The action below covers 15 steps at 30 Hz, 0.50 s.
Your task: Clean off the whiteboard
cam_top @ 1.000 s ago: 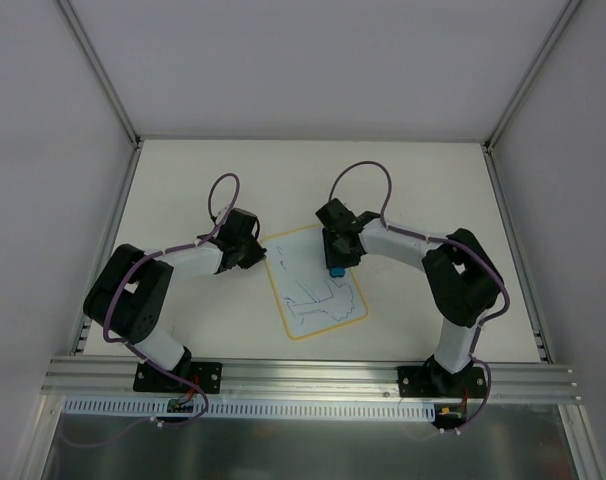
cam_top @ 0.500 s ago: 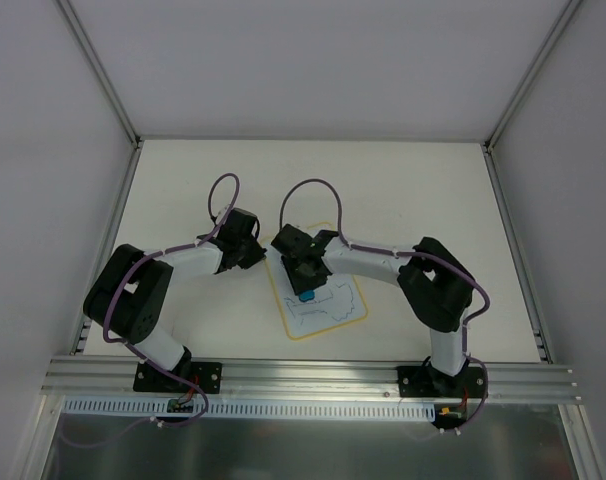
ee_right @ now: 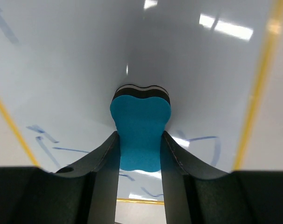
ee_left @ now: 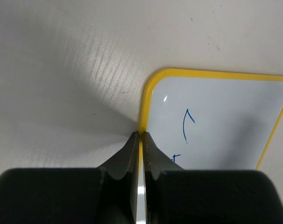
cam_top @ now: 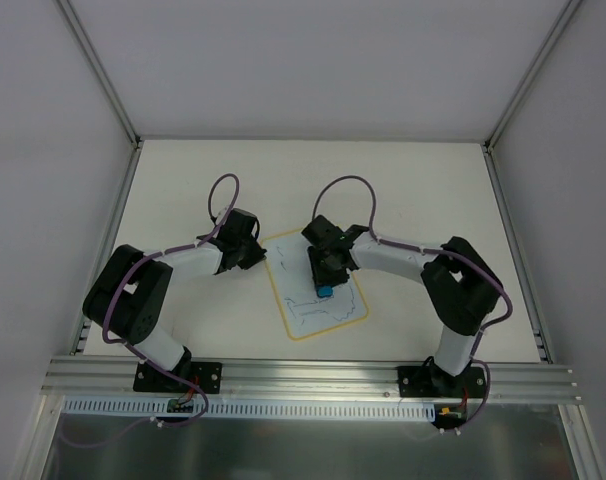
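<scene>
The whiteboard [cam_top: 335,306], white with a yellow border, lies flat mid-table with blue scribbles on its near half; it also shows in the left wrist view [ee_left: 221,121] and the right wrist view [ee_right: 76,70]. My left gripper [cam_top: 260,253] is shut on the board's yellow left edge [ee_left: 140,135]. My right gripper [cam_top: 326,282] is shut on the blue bone-shaped eraser [ee_right: 140,133], which presses on the board's middle, with blue lines around it [cam_top: 325,292].
The cream table top [cam_top: 183,180] is bounded by a metal frame with white walls on three sides. An aluminium rail [cam_top: 313,378] carrying both arm bases runs along the near edge.
My right gripper swept the eraser left and nearer across the board, then back right toward the middle. Scribbles on the upper part of the board are still there. The left arm has not moved.
</scene>
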Each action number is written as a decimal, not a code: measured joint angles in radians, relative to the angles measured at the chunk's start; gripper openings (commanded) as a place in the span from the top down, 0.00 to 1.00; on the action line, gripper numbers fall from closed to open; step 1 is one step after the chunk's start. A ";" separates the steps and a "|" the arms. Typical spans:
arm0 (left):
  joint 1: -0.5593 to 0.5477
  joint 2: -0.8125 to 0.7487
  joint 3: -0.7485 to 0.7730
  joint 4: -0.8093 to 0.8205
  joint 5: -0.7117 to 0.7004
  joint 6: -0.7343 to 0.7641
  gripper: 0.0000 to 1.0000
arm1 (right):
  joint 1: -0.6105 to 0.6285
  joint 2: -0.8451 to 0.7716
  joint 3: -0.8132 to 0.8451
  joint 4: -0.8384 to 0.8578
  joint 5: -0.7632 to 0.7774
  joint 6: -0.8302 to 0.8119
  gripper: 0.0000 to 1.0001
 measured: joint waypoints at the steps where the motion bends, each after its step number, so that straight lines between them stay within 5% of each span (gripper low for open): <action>1: 0.000 0.000 0.000 0.000 0.000 0.000 1.00 | -0.034 -0.027 -0.032 -0.002 0.012 0.000 0.99; 6: 0.000 -0.001 0.000 -0.002 0.000 0.000 1.00 | -0.120 -0.114 -0.135 -0.008 0.065 0.000 0.99; 15: 0.000 -0.001 0.002 -0.005 0.000 0.000 1.00 | 0.067 -0.031 -0.032 -0.064 0.087 -0.003 0.99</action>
